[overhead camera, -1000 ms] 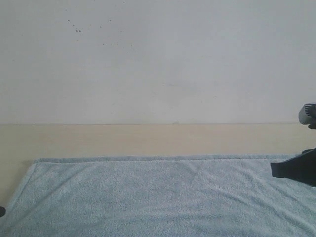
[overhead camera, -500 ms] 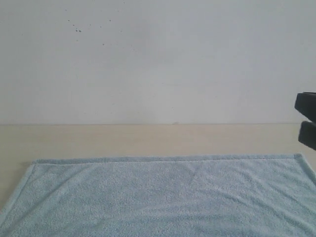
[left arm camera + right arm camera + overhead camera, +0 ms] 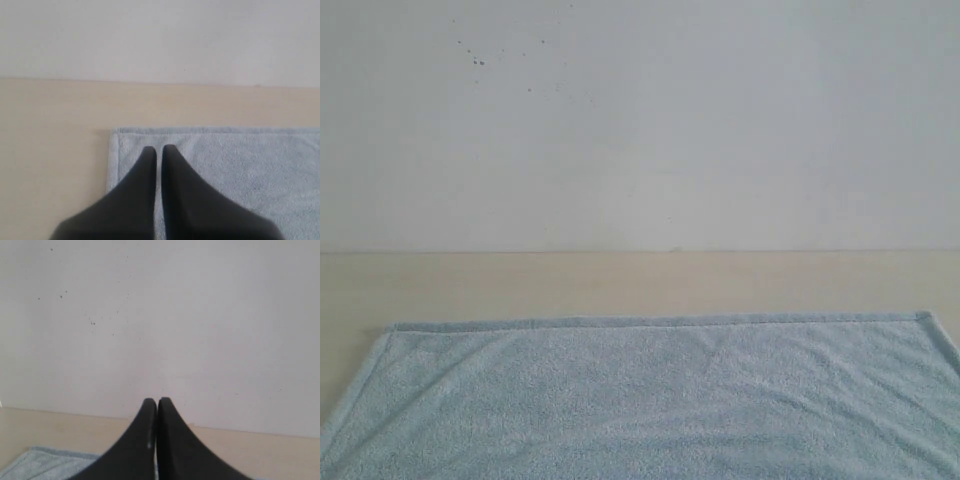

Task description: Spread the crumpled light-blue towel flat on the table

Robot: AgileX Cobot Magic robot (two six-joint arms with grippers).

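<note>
**Towel laid flat; both grippers closed and empty**

Towel (image 3: 650, 400): lies spread open on the table (image 3: 620, 285), smooth apart from a few faint creases near the middle. Runs its far hem parallel to the table's far edge, leaving a strip of bare tabletop before the wall (image 3: 640, 130). Shows both far corners pulled out square; passes out of the exterior view on the near side.

Left gripper (image 3: 156, 148): closed to a hairline slit between the tips, with nothing clamped. Sits over the towel's far left corner, just inside the hem; is well clear of the cloth.

Right gripper (image 3: 157, 401): closed tip to tip, holding nothing. Points toward the wall, past the table's far edge, with a corner of the towel visible below and to one side.
</note>
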